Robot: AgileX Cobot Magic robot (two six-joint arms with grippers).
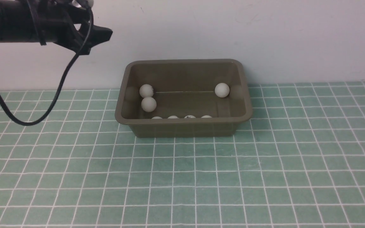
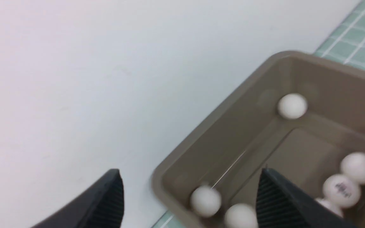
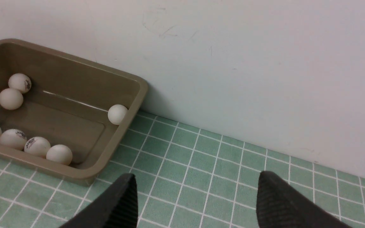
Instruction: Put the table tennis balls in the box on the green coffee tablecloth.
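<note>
1. Here, I see the green coffee tablecloth (image 1: 265, 177) spread over the whole counter up to the white wall (image 1: 265, 38).
2. The box (image 1: 185, 128) stands on the cloth, its far side against the wall.
3. My left gripper (image 2: 188, 193) hovers up and to the left of the box, fingers (image 2: 106, 202) spread wide and holding nothing; two balls lie below, between them.
4. My right gripper (image 3: 195, 202) hangs over bare cloth well to the right of the box, fingers (image 3: 119, 205) spread and empty.
5. All seven table tennis balls (image 1: 222, 90) lie inside the box: one at the far right corner, two touching at the far left, four in a row along the near wall.
</note>
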